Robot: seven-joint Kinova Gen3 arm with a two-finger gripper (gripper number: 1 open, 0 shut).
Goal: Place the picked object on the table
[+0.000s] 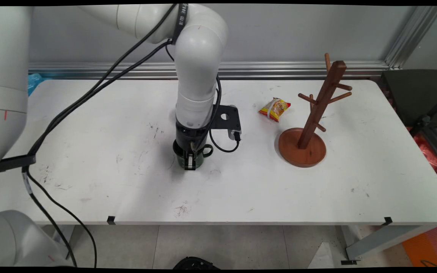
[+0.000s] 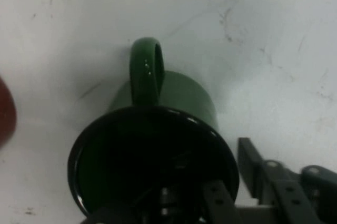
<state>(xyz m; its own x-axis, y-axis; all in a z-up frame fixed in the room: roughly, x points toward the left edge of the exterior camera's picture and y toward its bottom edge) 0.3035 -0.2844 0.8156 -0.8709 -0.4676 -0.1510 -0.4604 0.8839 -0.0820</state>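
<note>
A dark green mug (image 1: 199, 158) stands upright on the white table (image 1: 108, 170), a little left of its middle. My gripper (image 1: 190, 162) points straight down onto it. In the hand view the green mug (image 2: 174, 97) fills the lower middle, its handle (image 2: 146, 71) pointing to the top of the picture. One black finger sits inside the mug's dark opening and the other stands just outside the wall, so the gripper (image 2: 234, 182) is shut on the right side of the rim. The mug rests on the table.
A brown wooden mug tree (image 1: 309, 125) with bare pegs stands on its round base to the right. A yellow and red snack packet (image 1: 274, 109) lies behind it to the left. A black mounting plate (image 1: 227, 117) with a cable is fixed to my wrist just above the gripper.
</note>
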